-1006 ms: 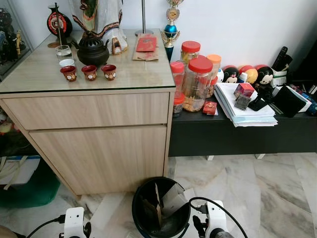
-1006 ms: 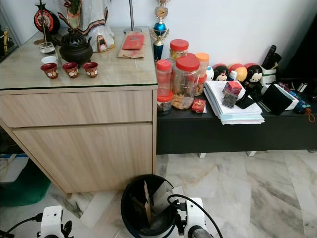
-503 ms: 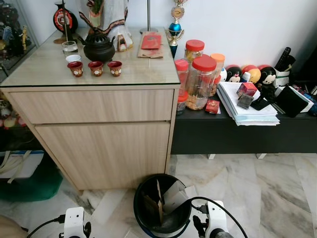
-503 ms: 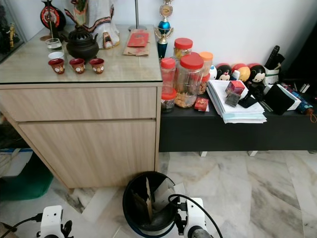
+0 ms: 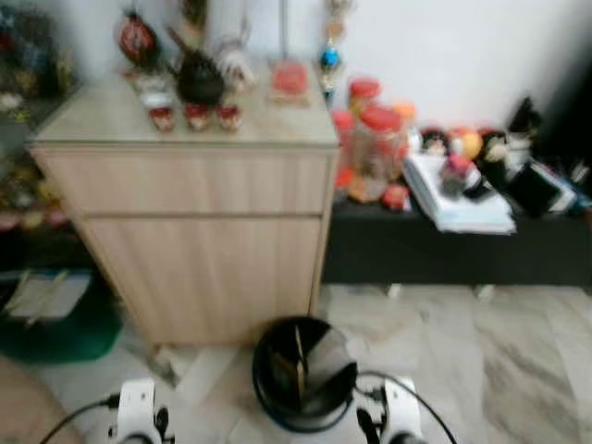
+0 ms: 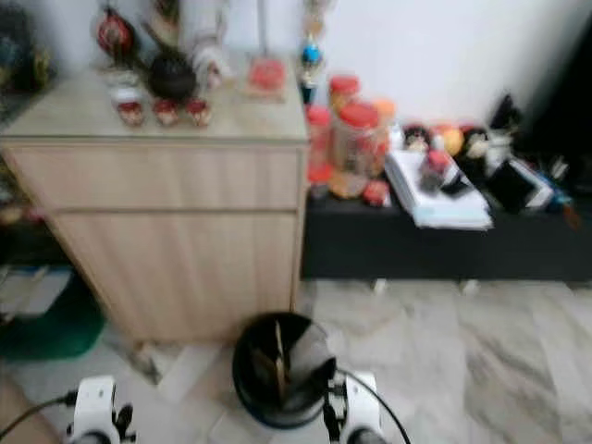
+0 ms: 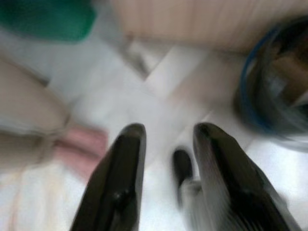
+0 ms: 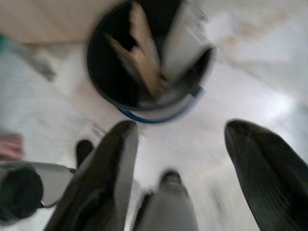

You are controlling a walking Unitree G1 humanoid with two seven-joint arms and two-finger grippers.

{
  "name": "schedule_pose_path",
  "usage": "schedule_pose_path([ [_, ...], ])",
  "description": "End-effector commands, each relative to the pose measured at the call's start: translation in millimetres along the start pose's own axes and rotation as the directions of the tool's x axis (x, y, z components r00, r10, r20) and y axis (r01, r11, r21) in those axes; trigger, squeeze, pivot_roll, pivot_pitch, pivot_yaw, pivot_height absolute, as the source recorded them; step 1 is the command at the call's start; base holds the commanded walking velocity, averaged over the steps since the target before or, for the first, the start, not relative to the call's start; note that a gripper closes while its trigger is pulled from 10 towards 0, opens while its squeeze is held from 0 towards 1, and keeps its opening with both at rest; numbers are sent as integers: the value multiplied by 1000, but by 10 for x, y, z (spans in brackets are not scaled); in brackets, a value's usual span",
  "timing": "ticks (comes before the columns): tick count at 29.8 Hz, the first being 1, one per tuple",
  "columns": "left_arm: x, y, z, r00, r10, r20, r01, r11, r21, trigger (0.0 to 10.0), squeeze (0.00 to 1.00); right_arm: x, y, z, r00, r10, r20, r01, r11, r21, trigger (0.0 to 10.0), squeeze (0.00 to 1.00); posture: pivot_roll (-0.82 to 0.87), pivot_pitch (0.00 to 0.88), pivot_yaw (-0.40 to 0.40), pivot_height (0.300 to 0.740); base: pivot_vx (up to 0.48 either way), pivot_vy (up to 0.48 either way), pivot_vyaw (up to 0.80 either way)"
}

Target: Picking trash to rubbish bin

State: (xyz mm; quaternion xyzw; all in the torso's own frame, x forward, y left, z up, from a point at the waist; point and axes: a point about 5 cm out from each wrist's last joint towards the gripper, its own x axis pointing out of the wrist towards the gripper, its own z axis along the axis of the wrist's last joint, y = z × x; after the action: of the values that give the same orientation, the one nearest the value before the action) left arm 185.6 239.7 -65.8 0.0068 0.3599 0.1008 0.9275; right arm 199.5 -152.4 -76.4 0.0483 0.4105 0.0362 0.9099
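Cardboard scraps (image 8: 144, 62) stand upright in the round black bin (image 5: 303, 373); both pincers (image 7: 166, 144) (image 8: 180, 139) hang apart, empty.

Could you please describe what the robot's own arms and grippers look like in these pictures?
Each wrist ends in a white boxy housing with a thin black cable looping off it. The left gripper and the right gripper each have two long, glossy black fingers that taper to rounded tips. The blur hides any markings.
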Motion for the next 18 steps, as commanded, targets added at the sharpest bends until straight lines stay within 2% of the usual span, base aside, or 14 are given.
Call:
schedule_pose_path([
  [1,-25,0,-86,999,5,-33,-5,1000,-8,10000,0,-19,-20,-62,1000,-8,-12,8,1000,10,10000,0,-56,1,-33,740,-255,0,0],
  [13,-27,-3,-93,999,6,-34,-6,1000,-11,10000,0,-14,-1,-49,1000,3,-5,-3,1000,6,10000,0,-55,0,-35,740,-254,0,0],
  [15,-27,-3,-93,999,6,-34,-6,1000,-12,10000,0,-14,0,-48,1000,3,-5,-3,1000,6,10000,0,-55,0,-35,740,247,0,0],
  [18,-27,-4,-92,999,6,-33,-6,1000,-11,10000,0,-14,2,-48,1000,3,-4,-3,1000,7,10000,0,-55,0,-35,740,-255,0,0],
])
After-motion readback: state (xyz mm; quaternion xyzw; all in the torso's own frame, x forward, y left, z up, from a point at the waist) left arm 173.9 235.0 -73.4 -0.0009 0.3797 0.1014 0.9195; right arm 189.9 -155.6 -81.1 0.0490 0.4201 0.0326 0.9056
